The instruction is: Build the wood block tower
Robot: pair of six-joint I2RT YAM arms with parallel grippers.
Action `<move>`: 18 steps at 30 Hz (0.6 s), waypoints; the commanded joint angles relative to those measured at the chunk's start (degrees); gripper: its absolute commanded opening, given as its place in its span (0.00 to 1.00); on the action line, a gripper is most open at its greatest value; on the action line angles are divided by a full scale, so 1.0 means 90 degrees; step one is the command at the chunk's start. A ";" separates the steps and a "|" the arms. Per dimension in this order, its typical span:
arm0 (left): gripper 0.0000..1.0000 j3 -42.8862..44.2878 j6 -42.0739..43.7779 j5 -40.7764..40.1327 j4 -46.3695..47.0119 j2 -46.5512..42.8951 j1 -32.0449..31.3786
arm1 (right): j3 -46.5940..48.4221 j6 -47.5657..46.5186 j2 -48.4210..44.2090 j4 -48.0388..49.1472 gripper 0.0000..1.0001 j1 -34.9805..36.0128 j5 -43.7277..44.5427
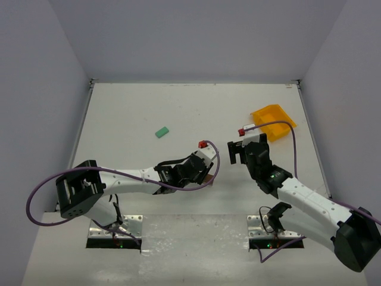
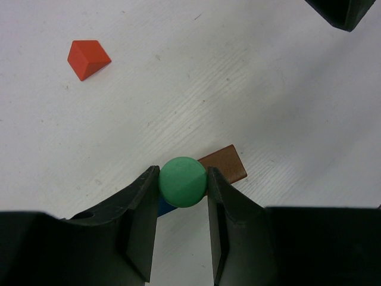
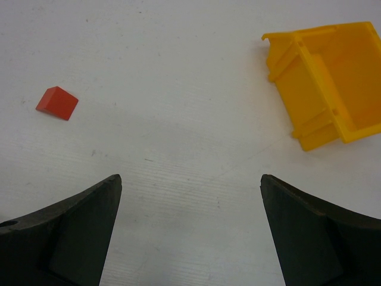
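The left claw [image 2: 183, 179] is closed on a green round block [image 2: 183, 182], one finger [image 2: 140, 208] pressed against each side of it. Seen only from above, the block could be a ball or the end of a cylinder; that cannot be told. It sits over one end of a brown block [image 2: 225, 164] lying flat on the table [image 1: 131, 107]. Whether it rests on the brown block or hangs just above it cannot be told. A sliver of a blue block [image 2: 165, 207] shows under the green one, mostly hidden by the left finger.

From the top camera this small stack is almost wholly covered by the left claw [image 1: 206, 171], and only a brownish edge peeks out beside it. A red wedge [image 2: 88, 58] lies alone on the table ahead of the claw, well apart from the stack, and shows from above as a small red speck [image 1: 203, 144]. A dark shape [image 2: 342, 12] is cut off by the top right corner of the left wrist view.

The right claw [image 3: 190, 185] is spread wide and holds nothing, with bare table between its fingers [image 3: 89, 226], whose lower parts run out of frame. Ahead of it to the left lies the same red wedge [image 3: 57, 102]. To the right is a yellow bin [image 3: 324, 83] standing upright, partly cut off by the frame edge. From above, the right claw [image 1: 243, 148] is near that wedge [image 1: 242, 131] and the bin [image 1: 272, 122].

A flat green block [image 1: 162, 132] lies by itself to the left of the other blocks.
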 commanded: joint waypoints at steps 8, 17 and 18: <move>0.06 0.0274 -0.0052 0.0021 0.0036 -0.0118 -0.0058 | 0.0313 0.0014 0.0076 0.0214 0.99 -0.0044 0.0020; 0.10 0.0283 -0.0039 0.0050 -0.0052 -0.0147 -0.0049 | 0.0339 0.0007 0.0141 0.0214 0.99 -0.0053 0.0020; 0.10 0.0276 -0.0046 0.0014 -0.0052 -0.0176 -0.0048 | 0.0339 0.0007 0.0149 0.0214 0.99 -0.0046 0.0013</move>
